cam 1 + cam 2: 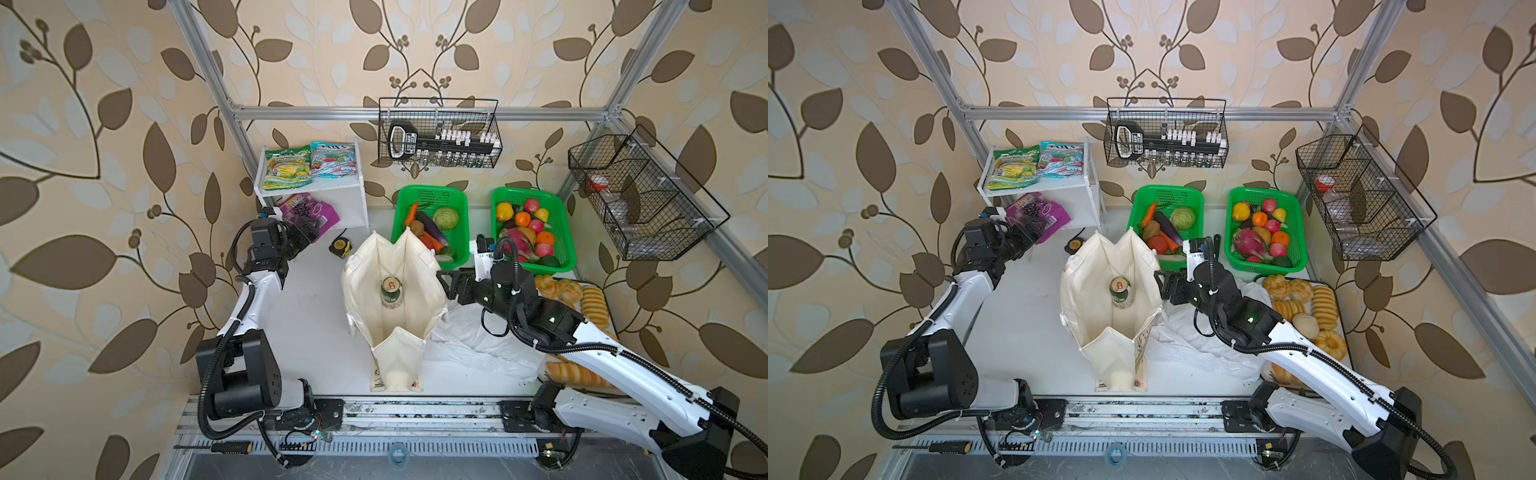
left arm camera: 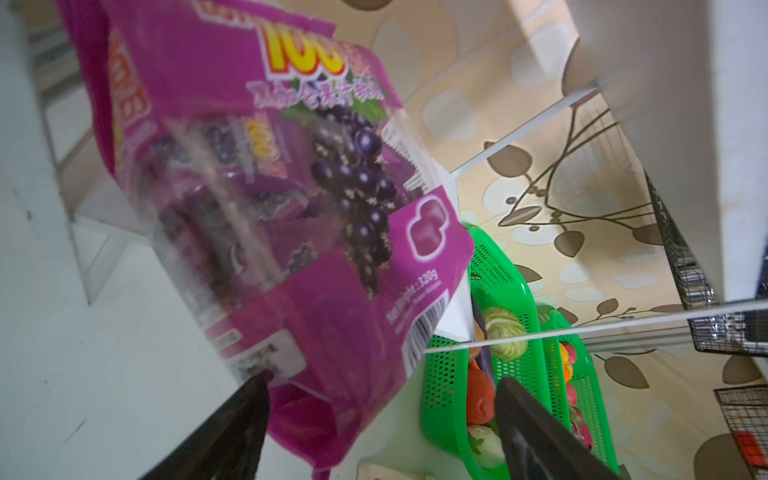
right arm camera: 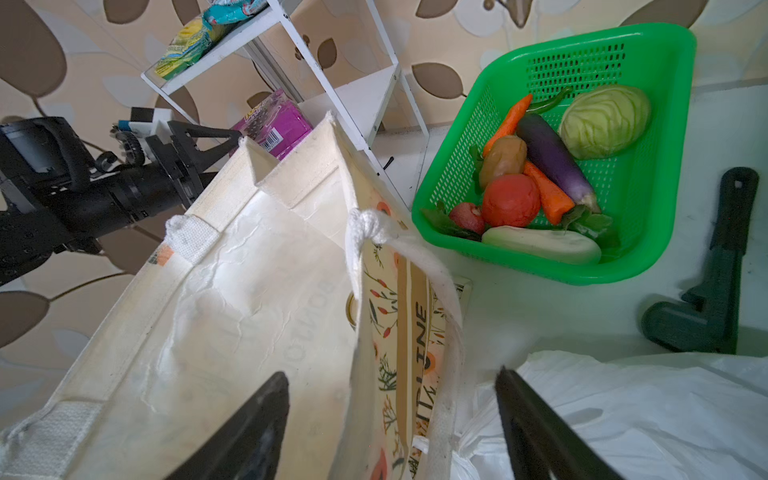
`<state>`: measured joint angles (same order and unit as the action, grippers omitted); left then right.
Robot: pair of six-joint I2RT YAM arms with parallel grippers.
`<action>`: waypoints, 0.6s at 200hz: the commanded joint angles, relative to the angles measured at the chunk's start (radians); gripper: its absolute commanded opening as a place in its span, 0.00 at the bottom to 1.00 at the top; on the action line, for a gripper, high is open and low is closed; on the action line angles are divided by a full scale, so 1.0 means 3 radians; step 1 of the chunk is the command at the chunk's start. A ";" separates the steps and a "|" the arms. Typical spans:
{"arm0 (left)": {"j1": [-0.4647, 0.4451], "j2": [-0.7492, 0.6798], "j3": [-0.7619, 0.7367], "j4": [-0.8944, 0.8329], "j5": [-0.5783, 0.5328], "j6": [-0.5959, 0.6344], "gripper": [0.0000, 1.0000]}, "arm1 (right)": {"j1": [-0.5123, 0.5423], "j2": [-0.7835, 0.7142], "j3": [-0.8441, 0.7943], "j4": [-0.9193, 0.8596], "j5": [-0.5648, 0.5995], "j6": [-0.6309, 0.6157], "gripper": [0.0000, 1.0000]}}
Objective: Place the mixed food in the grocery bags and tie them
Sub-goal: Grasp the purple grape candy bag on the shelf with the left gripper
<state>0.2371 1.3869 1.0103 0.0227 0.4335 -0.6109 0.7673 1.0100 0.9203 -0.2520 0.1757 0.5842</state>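
Note:
The cream tote (image 1: 419, 291) (image 1: 1092, 299) stands open mid-table with the green drink can (image 1: 390, 293) (image 1: 1121, 293) inside. My right gripper (image 1: 444, 282) (image 3: 390, 415) is open, its jaws either side of the tote's right wall. The white plastic bag (image 1: 469, 340) (image 3: 644, 407) lies flat beside it. My left gripper (image 1: 309, 230) (image 2: 382, 415) is open under the shelf, with a corner of the purple grape pouch (image 1: 309, 210) (image 2: 291, 208) between its fingers. The teal-and-red packet (image 1: 334, 160) lies on the shelf top. Cabbage (image 3: 604, 120), potato (image 3: 503, 160) and tomato (image 3: 511, 199) are in a green basket.
A white shelf (image 1: 353, 195) holds a yellow-green packet (image 1: 286, 166). Two green baskets (image 1: 461, 195) (image 1: 567, 232) stand at the back. Bread rolls (image 1: 594, 303) lie at the right edge. A tape measure (image 1: 340, 247) sits left of the tote. Wire baskets (image 1: 436, 133) hang on the frame.

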 commanded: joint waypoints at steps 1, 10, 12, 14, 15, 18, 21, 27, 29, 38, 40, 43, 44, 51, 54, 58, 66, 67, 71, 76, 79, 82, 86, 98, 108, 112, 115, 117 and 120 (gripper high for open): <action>0.0016 -0.0052 0.0038 -0.0073 0.0186 -0.0308 0.88 | -0.0009 -0.0076 -0.0103 -0.0005 -0.0003 0.0092 0.79; 0.0016 -0.0089 0.0006 -0.0091 0.0116 -0.0344 0.88 | -0.0001 -0.0074 -0.0105 -0.0013 -0.0014 0.0093 0.79; 0.0016 -0.0101 -0.0002 -0.0095 0.0098 -0.0356 0.88 | -0.0001 -0.0076 -0.0104 -0.0016 -0.0013 0.0094 0.79; 0.0013 -0.0109 -0.0013 -0.0096 0.0073 -0.0365 0.88 | -0.0001 -0.0072 -0.0103 -0.0021 -0.0010 0.0096 0.79; 0.0013 -0.0116 -0.0016 -0.0096 0.0061 -0.0371 0.88 | -0.0001 -0.0073 -0.0102 -0.0020 -0.0009 0.0094 0.79; 0.0014 -0.0130 -0.0034 -0.0092 0.0028 -0.0389 0.89 | 0.0003 -0.0073 -0.0099 -0.0028 -0.0012 0.0089 0.79; 0.0015 -0.0152 -0.0051 -0.0088 -0.0027 -0.0410 0.89 | 0.0008 -0.0074 -0.0101 -0.0033 -0.0009 0.0088 0.79; 0.0014 -0.0182 -0.0092 -0.0070 -0.0126 -0.0457 0.90 | 0.0004 -0.0078 -0.0097 -0.0039 -0.0003 0.0083 0.79; 0.0015 -0.0191 -0.0103 -0.0060 -0.0153 -0.0472 0.90 | 0.0004 -0.0079 -0.0097 -0.0037 0.0001 0.0083 0.79; 0.0015 -0.0211 -0.0163 -0.0012 -0.0290 -0.0542 0.95 | 0.0004 -0.0074 -0.0098 -0.0036 0.0004 0.0081 0.79; 0.0016 -0.0208 -0.0168 0.0000 -0.0318 -0.0559 0.98 | 0.0004 -0.0076 -0.0097 -0.0035 0.0007 0.0078 0.79; 0.0014 -0.0203 -0.0180 0.0021 -0.0353 -0.0583 0.99 | 0.0004 -0.0075 -0.0097 -0.0038 0.0005 0.0079 0.79; 0.0016 -0.0202 -0.0184 0.0026 -0.0357 -0.0587 0.99 | 0.0007 -0.0074 -0.0097 -0.0036 0.0004 0.0081 0.79; 0.0020 -0.0174 -0.0198 0.0083 -0.0360 -0.0646 0.99 | 0.0004 -0.0075 -0.0095 -0.0039 0.0006 0.0073 0.79; 0.0020 -0.0158 -0.0195 0.0104 -0.0342 -0.0663 0.99 | 0.0004 -0.0074 -0.0093 -0.0038 0.0003 0.0072 0.79; 0.0020 -0.0127 -0.0191 0.0131 -0.0312 -0.0683 0.99 | 0.0004 -0.0074 -0.0089 -0.0040 -0.0003 0.0068 0.79; 0.0018 -0.0070 -0.0162 0.0174 -0.0250 -0.0730 0.99 | 0.0005 -0.0074 -0.0088 -0.0042 -0.0013 0.0065 0.79; 0.0020 -0.0066 -0.0159 0.0179 -0.0247 -0.0735 0.99 | 0.0004 -0.0074 -0.0087 -0.0041 -0.0013 0.0066 0.79; 0.0021 -0.0039 -0.0145 0.0191 -0.0230 -0.0751 0.99 | 0.0007 -0.0074 -0.0088 -0.0043 -0.0016 0.0059 0.79; 0.0023 -0.0007 -0.0129 0.0195 -0.0228 -0.0771 0.99 | 0.0004 -0.0082 -0.0087 -0.0039 -0.0018 0.0053 0.79; 0.0023 0.0017 -0.0115 0.0195 -0.0233 -0.0789 0.99 | 0.0004 -0.0086 -0.0091 -0.0039 -0.0025 0.0052 0.79; 0.0023 0.0033 -0.0106 0.0195 -0.0240 -0.0797 0.99 | 0.0004 -0.0084 -0.0096 -0.0034 -0.0032 0.0045 0.79; 0.0020 0.0058 -0.0098 0.0210 -0.0247 -0.0817 0.99 | 0.0004 -0.0090 -0.0103 -0.0027 -0.0047 0.0042 0.79; 0.0022 0.0136 -0.0097 0.0367 -0.0203 -0.0853 0.99 | 0.0004 -0.0107 -0.0128 0.0005 -0.0061 0.0031 0.79; 0.0023 0.0196 -0.0082 0.0498 -0.0150 -0.0903 0.99 | 0.0004 -0.0122 -0.0148 0.0021 -0.0064 0.0031 0.79; 0.0022 0.0260 -0.0073 0.0529 -0.0138 -0.0917 0.99 | 0.0005 -0.0129 -0.0153 0.0026 -0.0064 0.0029 0.79; 0.0021 0.0277 -0.0066 0.0549 -0.0137 -0.0920 0.99 | 0.0000 -0.0125 -0.0157 0.0027 -0.0064 0.0028 0.79; 0.0022 0.0287 -0.0062 0.0565 -0.0136 -0.0927 0.99 | -0.0001 -0.0130 -0.0154 0.0028 -0.0064 0.0027 0.79; 0.0022 0.0306 -0.0055 0.0583 -0.0137 -0.0933 0.99 | 0.0000 -0.0134 -0.0153 0.0027 -0.0068 0.0026 0.79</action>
<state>0.2394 1.4319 0.9592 0.0807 0.3771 -0.8444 0.7673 0.9894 0.8989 -0.2501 0.1677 0.5980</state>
